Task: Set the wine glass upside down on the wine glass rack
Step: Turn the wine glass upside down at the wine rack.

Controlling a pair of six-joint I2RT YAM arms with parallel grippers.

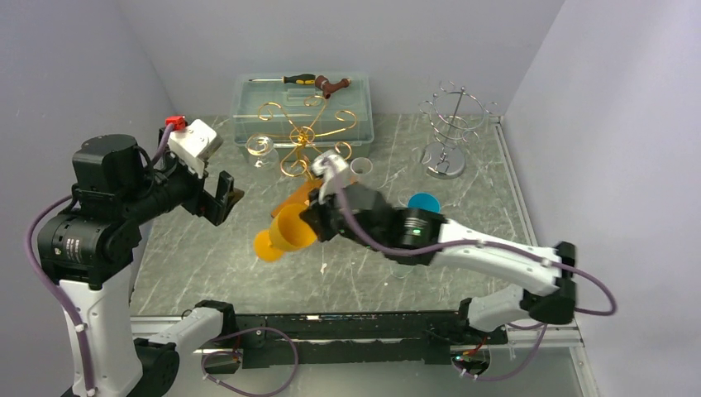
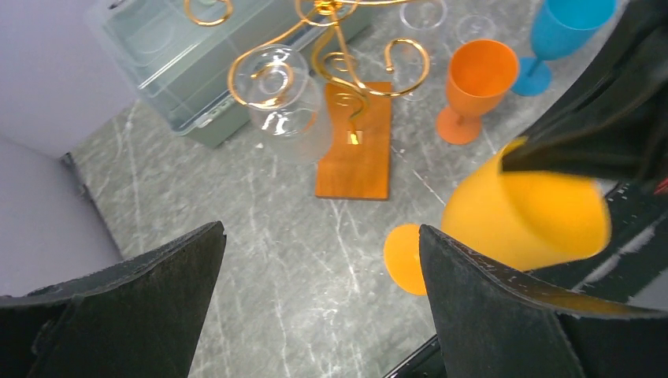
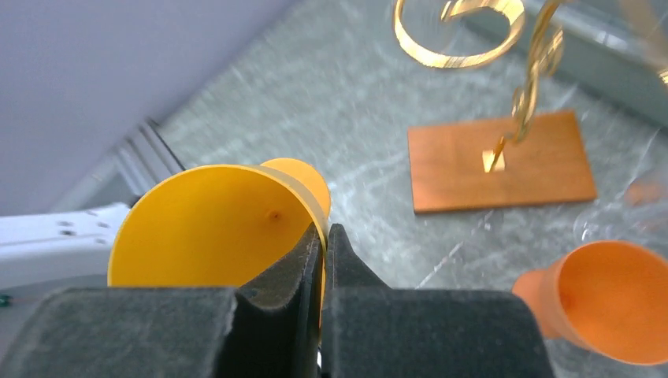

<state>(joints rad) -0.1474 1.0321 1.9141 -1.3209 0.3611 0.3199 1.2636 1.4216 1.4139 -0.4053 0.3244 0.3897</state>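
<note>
- Grey marbled desk (image 1: 207, 248): it carries the rack, with the spare glasses to the rack's right and the work going on in front of it.
- Gold wire rack (image 1: 307, 132) on a wooden base: its front and right loops look free. No yellow glass hangs on it, so the placing itself is not yet done.
- Right gripper (image 3: 321, 260), in front of the rack: its jaws are closed tight on the rim of the yellow glass, one finger inside the bowl and one outside. The pickup therefore looks finished.
- Left gripper (image 2: 319, 232), well to the rack's left: its jaws are spread wide and hold nothing. It seems to be waiting, perhaps for a handover.
- Yellow glass (image 1: 289, 230), in front of the rack and apart from it: it lies tilted nearly on its side, foot pointing away from the rack, and seems clear of the desk.
- What is left, as I judge it: turn the yellow glass foot-up, bring it to a free loop, slide the stem in, then let go. That is roughly the latter half of the job.
- Clear glass (image 2: 280, 98), at the rack's left arm: it appears to hang there upside down already.
- Orange glass (image 2: 476, 83), just right of the rack's base: it stands upright.
</note>
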